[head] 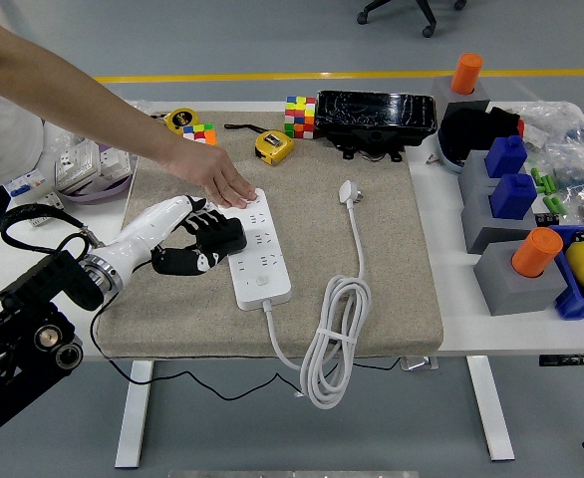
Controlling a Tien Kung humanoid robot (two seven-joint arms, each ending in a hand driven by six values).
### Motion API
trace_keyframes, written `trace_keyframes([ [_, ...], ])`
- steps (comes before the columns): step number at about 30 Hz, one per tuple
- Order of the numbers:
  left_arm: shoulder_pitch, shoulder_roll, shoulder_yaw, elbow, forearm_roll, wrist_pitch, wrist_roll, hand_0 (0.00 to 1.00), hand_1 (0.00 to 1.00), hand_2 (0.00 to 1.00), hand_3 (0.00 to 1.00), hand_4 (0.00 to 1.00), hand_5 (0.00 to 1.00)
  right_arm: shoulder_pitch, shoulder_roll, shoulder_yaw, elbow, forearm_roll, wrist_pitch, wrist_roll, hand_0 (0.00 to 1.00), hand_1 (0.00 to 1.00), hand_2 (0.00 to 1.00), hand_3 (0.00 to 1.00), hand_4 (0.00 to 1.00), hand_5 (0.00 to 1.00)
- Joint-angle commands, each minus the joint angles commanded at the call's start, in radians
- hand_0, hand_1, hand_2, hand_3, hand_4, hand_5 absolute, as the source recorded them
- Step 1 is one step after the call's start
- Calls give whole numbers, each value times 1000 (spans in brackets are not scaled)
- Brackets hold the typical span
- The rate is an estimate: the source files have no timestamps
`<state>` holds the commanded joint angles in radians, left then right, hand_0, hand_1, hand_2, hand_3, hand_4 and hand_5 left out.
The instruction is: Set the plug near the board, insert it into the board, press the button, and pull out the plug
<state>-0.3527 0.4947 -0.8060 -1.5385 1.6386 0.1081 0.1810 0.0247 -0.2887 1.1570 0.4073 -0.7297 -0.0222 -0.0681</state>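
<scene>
While the white plug (349,192) lies loose on the mat, upper centre of frame, well apart from the board (259,249), step one looks already begun. White plug, cord coiled off the counter (451,269) edge. Left hand (197,244) sits beside the board, fingers curled, holding a black plug. A person's hand (220,184) steadies the board top. Next: insert the black plug into the board.
</scene>
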Motion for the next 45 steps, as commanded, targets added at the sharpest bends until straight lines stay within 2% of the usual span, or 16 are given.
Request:
trace_keyframes([
  [1,1,6,3,3,-1,-12,0,184,152,272,752,780,121,1,-1,0,0,0,0,0,658,664,659,552,909,505],
  [6,-4,15,18,20,7,-70,12,184,152,272,752,780,121,4,-5,-4,2,0,0,0,658,664,659,552,909,505],
  [7,-10,14,26,23,4,-85,19,117,59,158,900,814,5,5,-7,-4,2,0,0,0,656,664,660,552,909,504],
  [12,-32,0,50,36,6,-124,30,117,59,158,900,814,5,9,-13,-11,7,0,0,0,656,664,660,552,909,504],
  [13,-36,-3,54,39,5,-129,32,108,71,157,912,692,2,9,-14,-13,8,0,0,0,656,664,660,552,909,504],
  [18,-59,-6,88,53,24,-158,10,108,71,157,912,692,2,12,-22,-14,18,-3,-1,0,656,664,660,552,909,504],
  [19,-65,-4,96,53,31,-160,0,111,73,158,906,661,2,11,-24,-12,20,-5,-1,0,655,664,659,552,909,504],
  [25,-81,8,131,47,36,-163,-40,126,65,155,891,684,2,2,-31,-3,22,-10,-1,-1,657,664,659,552,909,504],
  [30,-99,16,167,50,21,-157,-40,126,65,155,891,684,2,-5,-36,1,21,-12,-1,-1,657,664,659,552,909,504],
  [34,-122,5,200,73,15,-143,-39,128,63,155,887,697,2,-8,-38,4,22,-13,0,-2,657,664,659,552,909,504],
  [42,-153,-11,244,123,-1,-155,-36,133,63,154,881,684,2,-8,-42,9,33,-17,-1,-2,656,664,659,552,909,504],
  [43,-156,-12,248,128,-4,-155,-37,143,62,153,845,679,2,-8,-42,9,33,-17,-1,-2,657,664,659,552,909,504],
  [45,-157,-13,254,138,-10,-157,-37,143,62,153,845,679,2,-7,-43,11,33,-17,-1,-2,657,664,659,552,909,504],
])
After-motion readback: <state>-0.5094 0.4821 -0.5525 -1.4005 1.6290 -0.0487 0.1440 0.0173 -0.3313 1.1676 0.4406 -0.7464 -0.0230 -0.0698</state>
